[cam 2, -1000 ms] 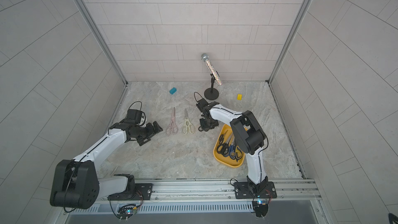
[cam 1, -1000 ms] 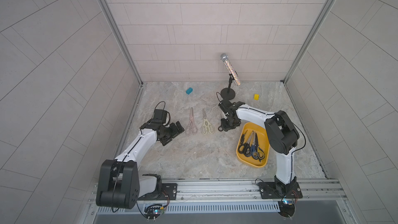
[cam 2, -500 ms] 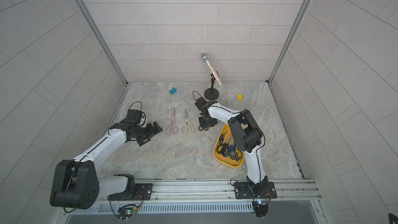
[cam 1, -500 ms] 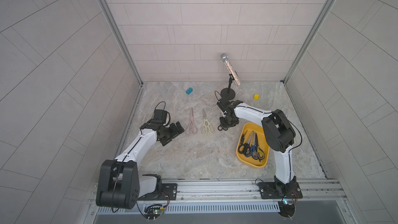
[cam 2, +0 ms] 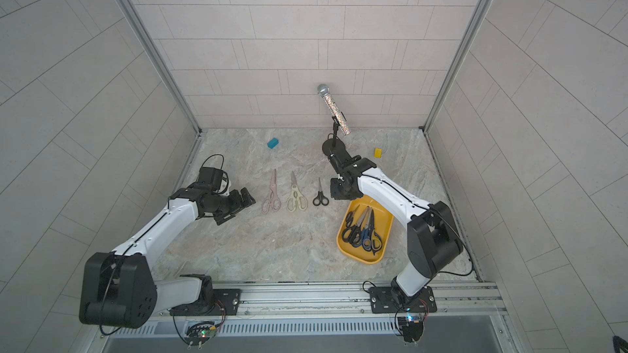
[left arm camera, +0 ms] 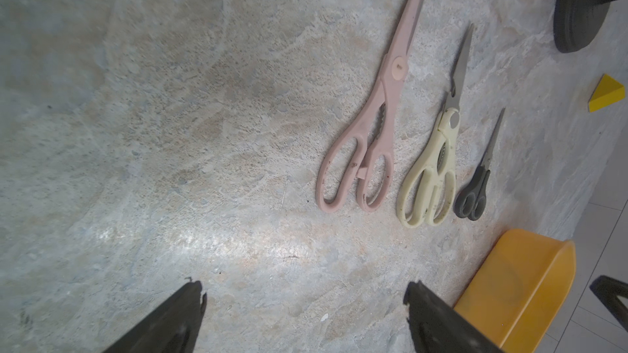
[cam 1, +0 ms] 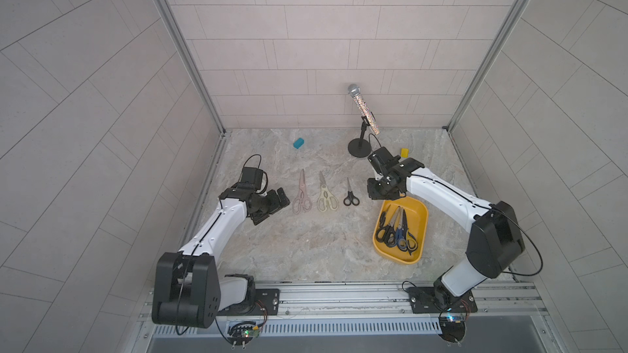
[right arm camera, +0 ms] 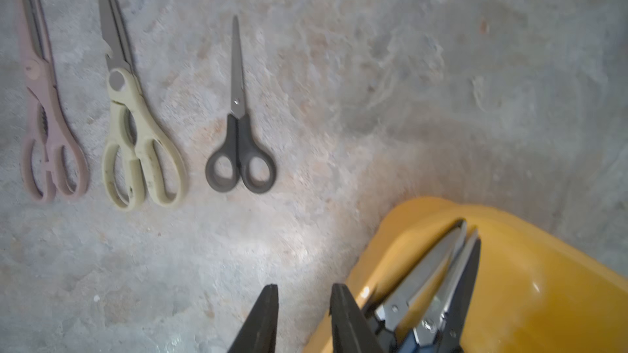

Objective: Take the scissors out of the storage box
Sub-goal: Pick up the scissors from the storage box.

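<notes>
Soft even light, blurry right wrist view

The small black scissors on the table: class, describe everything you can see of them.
The small black scissors have two round dark-grey plastic-looking loops and slim metal blades joined by a small rivet. Closed, they lie flat on the stone-patterned table, tips toward the back wall, between the cream scissors and the yellow storage box, clear of both. Only the table touches them.

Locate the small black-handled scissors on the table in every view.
In a top view: small black scissors mid-table, ending the row of three.
In a top view: same scissors, same spot.
Left wrist: scissors beside the cream scissors, near the storage box.
Right wrist: scissors between those two.
Shared landmark: cream scissors.
</notes>
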Available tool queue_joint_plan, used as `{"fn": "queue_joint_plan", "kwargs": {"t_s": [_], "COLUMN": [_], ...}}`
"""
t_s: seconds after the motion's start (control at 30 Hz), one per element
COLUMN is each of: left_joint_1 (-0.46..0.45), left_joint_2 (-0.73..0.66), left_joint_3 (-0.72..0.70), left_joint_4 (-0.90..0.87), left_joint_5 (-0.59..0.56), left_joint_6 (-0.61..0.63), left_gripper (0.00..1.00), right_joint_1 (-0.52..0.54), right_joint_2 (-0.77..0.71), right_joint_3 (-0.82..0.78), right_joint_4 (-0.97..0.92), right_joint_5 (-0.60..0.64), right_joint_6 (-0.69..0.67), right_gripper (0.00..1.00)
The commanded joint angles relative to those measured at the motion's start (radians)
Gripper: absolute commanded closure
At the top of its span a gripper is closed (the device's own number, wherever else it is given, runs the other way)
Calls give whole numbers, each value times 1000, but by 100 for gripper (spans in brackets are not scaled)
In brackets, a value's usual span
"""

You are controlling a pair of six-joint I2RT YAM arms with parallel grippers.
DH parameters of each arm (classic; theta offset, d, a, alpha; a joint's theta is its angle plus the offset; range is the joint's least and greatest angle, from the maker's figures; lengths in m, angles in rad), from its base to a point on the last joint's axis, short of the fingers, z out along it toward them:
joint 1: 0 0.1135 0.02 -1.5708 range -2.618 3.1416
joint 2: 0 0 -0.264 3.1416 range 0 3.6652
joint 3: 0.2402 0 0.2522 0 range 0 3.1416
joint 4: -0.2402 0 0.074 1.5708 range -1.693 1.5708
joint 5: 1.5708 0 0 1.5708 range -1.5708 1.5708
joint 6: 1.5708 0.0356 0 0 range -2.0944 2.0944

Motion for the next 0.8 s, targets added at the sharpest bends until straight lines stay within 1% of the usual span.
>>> {"fn": "queue_joint_plan", "kwargs": {"t_s": [0.0,0.1,0.2,0.37,0.53,0.77], "left_joint_1": [-7,-17,-21,-24,-27,-27], "left_joint_2": [24,44,59,68,70,55], "left_joint_3": [14,17,24,33,31,28], "left_joint_4": [-7,1,2,2,4,2], "left_joint_5": [4,16,20,23,23,28], "left_joint_6": [14,18,27,30,24,14], "left_gripper": [0,0,0,0,0,0], "right_joint_1": [-33,-56,-61,-61,-62,-62], "right_joint_2": [-104,-176,-215,-263,-279,-229], "right_joint_3": [-83,-147,-199,-290,-351,-384], "right_joint_4": [-108,-190,-252,-295,-280,-208], "right_joint_5": [0,13,27,21,25,7], "right_joint_6": [41,35,34,69,90,88], "right_gripper": [69,69,69,70,70,71]}}
